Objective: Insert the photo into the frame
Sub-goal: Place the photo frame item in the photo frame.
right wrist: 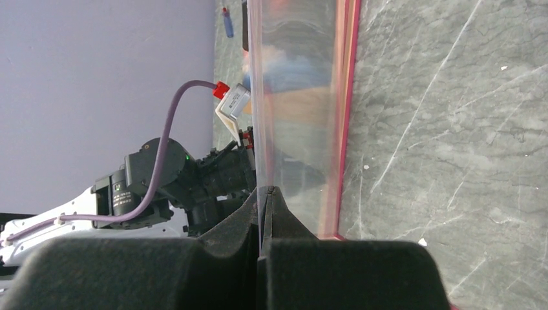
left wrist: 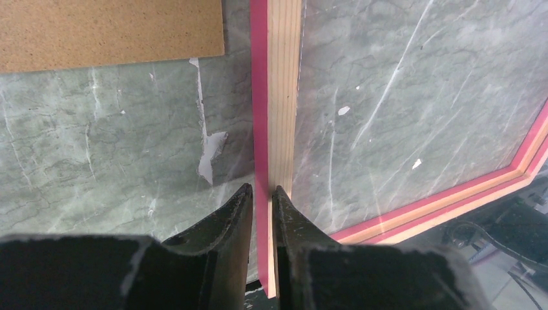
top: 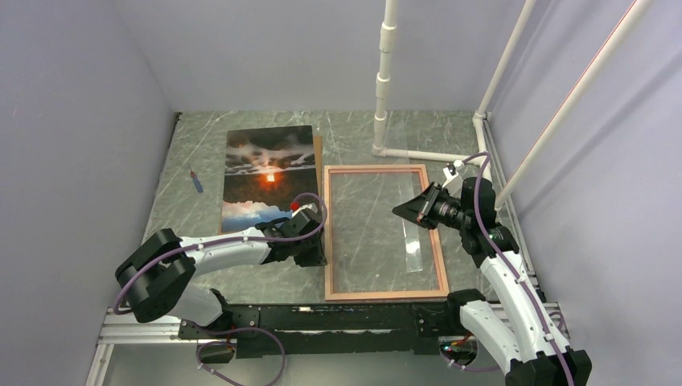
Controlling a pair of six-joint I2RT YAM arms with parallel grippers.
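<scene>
The photo (top: 268,177), a sunset over dark rocks, lies face up at the back left on a brown backing board (left wrist: 110,32). The frame (top: 386,294), with thin reddish-pink wooden rails, lies flat to its right with bare table showing inside it. My left gripper (top: 318,251) (left wrist: 263,190) is shut on the frame's left rail (left wrist: 278,97) near the front corner. My right gripper (top: 402,211) (right wrist: 265,190) hovers over the frame's right half, shut on the edge of a clear sheet (right wrist: 294,97) (top: 412,245) that stands tilted above the frame's inside.
A blue pen (top: 195,181) lies near the left wall. White pipes (top: 384,80) stand at the back, with a horizontal run behind the frame's far right corner. Grey walls close in both sides. The arm bases and a black rail fill the front edge.
</scene>
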